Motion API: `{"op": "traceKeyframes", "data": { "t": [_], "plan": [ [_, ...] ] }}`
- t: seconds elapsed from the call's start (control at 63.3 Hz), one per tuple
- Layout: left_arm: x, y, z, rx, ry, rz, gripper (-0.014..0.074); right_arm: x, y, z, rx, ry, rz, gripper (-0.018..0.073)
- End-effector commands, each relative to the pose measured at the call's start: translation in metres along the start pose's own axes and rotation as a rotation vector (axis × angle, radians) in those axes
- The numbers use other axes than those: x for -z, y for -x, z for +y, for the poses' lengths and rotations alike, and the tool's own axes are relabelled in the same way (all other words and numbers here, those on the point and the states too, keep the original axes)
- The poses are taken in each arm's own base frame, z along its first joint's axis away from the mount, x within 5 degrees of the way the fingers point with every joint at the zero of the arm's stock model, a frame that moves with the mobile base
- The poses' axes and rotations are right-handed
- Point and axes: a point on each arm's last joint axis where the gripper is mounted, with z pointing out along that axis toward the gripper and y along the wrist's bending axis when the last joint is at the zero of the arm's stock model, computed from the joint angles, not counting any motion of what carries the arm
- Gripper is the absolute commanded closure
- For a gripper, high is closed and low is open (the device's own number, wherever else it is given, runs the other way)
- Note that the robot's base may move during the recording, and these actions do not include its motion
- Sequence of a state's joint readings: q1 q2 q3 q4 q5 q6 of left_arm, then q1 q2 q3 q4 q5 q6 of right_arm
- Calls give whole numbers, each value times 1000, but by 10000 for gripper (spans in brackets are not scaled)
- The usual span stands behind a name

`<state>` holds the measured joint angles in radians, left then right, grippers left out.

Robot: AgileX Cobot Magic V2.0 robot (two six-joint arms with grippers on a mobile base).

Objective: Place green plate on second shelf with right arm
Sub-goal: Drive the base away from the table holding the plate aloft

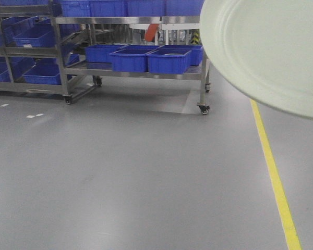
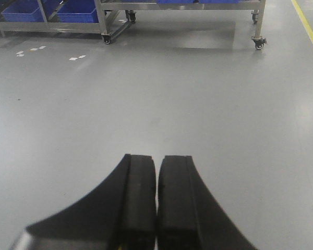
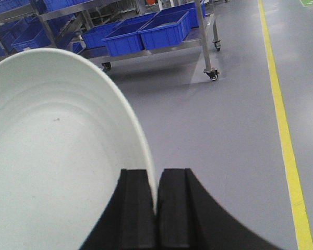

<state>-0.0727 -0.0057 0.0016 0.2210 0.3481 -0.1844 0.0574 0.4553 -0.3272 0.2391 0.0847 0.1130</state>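
Observation:
The green plate is pale sage, round and shallow, held up in the air at the upper right of the front view, tilted. In the right wrist view the plate fills the left half, and my right gripper is shut on its rim, one black finger on each side. My left gripper is shut and empty, its black fingers together above the bare grey floor. Neither gripper shows in the front view.
A wheeled steel shelf cart stands ahead, with blue bins on its lower shelf; it also shows in the right wrist view. More racks of blue bins stand at the left. A yellow floor line runs down the right.

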Motion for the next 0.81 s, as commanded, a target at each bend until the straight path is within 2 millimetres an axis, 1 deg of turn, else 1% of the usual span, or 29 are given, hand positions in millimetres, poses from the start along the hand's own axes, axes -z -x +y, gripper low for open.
{"op": "traceKeyframes", "data": {
  "t": [0.0,0.789],
  "plan": [
    [-3,-7,-2,2,-16,-43,472,3,21,4,-3,19,-150,505],
    [-3,-7,-2,2,-16,-43,472,3,21,4,-3,19,-150,505]
  ]
}}
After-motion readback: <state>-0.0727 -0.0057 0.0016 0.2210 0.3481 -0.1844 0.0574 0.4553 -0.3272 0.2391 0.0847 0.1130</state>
